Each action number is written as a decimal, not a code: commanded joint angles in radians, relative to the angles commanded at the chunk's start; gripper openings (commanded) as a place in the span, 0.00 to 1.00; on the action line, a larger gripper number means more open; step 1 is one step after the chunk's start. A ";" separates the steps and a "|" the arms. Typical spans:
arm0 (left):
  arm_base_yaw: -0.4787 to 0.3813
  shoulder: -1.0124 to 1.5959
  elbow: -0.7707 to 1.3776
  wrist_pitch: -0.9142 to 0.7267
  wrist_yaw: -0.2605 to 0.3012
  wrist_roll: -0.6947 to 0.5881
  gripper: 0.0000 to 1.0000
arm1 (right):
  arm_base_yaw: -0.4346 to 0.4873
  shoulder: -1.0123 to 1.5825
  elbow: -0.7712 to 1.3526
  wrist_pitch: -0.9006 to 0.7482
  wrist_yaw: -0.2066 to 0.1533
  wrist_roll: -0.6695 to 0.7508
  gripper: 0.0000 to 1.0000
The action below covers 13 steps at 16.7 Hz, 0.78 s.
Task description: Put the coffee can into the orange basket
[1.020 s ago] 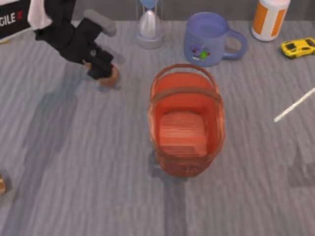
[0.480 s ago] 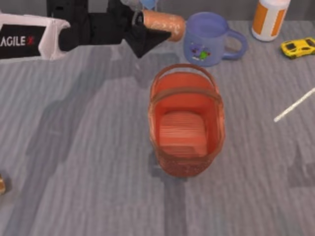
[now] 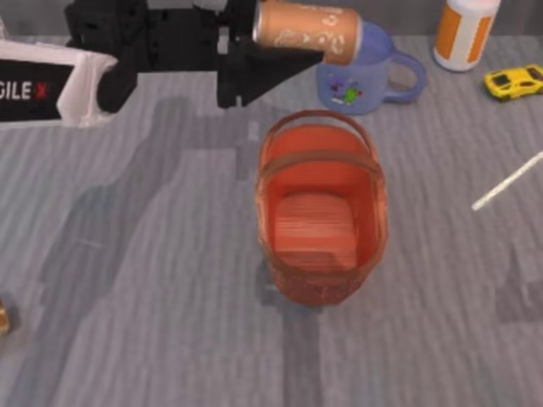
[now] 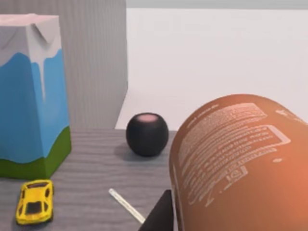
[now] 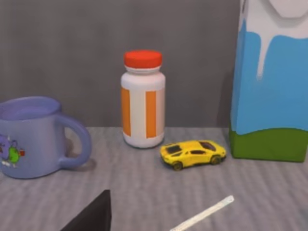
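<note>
My left tool [image 3: 254,42] pinches the coffee can [image 3: 307,31], held sideways above the table's far edge, overlapping the blue mug [image 3: 361,72]. The orange basket [image 3: 320,161] stands mid-table. I cannot tell my right tool's state.

The left arm's end effector [image 3: 254,64] is matte black and angular, its fingers tapering to a wedge-like point with flat facets. Just behind the end effector sits a blocky black wrist housing [image 3: 144,34] with stepped, boxy edges. Further back from the end effector the arm link [image 3: 59,80] is cased in a white shell with rounded corners, carrying a black panel on which white capital letters reading "GILE" and a red "X" are visible. In the left wrist view a sliver of a black finger [image 4: 161,216] shows as a dark flat slab. The right wrist view shows one dark triangular corner of the right end effector [image 5: 94,216], plain and unmarked.
</note>
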State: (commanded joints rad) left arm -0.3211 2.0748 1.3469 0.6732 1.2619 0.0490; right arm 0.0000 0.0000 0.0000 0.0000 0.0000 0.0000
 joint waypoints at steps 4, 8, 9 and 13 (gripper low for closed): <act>-0.001 -0.005 -0.005 0.011 0.010 -0.004 0.00 | 0.000 0.000 0.000 0.000 0.000 0.000 1.00; 0.008 0.032 -0.011 0.050 0.010 -0.002 0.00 | 0.000 0.000 0.000 0.000 0.000 0.000 1.00; 0.009 0.056 -0.020 0.084 0.011 -0.002 0.00 | 0.000 0.000 0.000 0.000 0.000 0.000 1.00; 0.018 0.173 -0.068 0.265 0.015 -0.006 0.00 | 0.000 0.000 0.000 0.000 0.000 0.000 1.00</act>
State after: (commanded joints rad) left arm -0.3036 2.2479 1.2791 0.9380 1.2764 0.0432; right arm 0.0000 0.0000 0.0000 0.0000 0.0000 0.0000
